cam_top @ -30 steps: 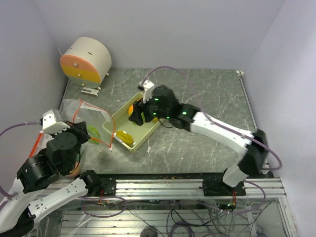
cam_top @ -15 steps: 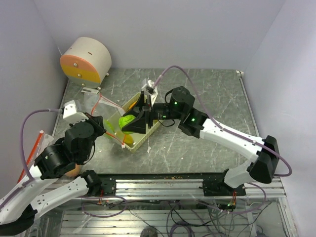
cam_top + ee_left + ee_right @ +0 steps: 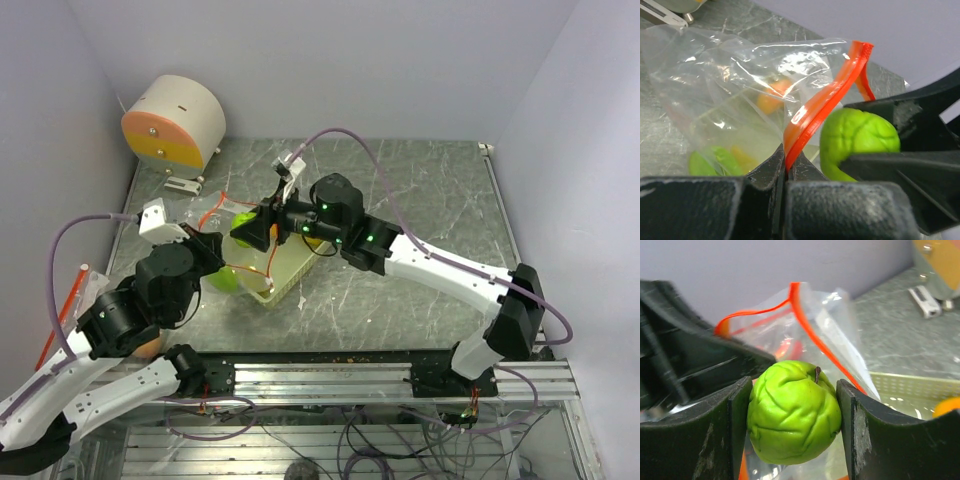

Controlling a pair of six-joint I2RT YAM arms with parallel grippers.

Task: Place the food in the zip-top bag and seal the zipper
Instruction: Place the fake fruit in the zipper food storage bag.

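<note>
Since the earlier frame, the right claw (image 3: 250,230) has carried the green fruit (image 3: 794,411) from above the tray (image 3: 292,262) to the mouth of the zip-top bag (image 3: 725,85). Right claw: closed on the green fruit, one finger on each side. The fruit is held in the air at the bag's open mouth, just beside the orange zipper strip (image 3: 826,97), not yet inside. Left claw (image 3: 786,167): clamped on the zipper strip, holding that edge of the bag raised above the tabletop (image 3: 420,190). Inside the bag: a green piece (image 3: 710,161), low in it. Tray lies just beside the bag, on its mouth side.
</note>
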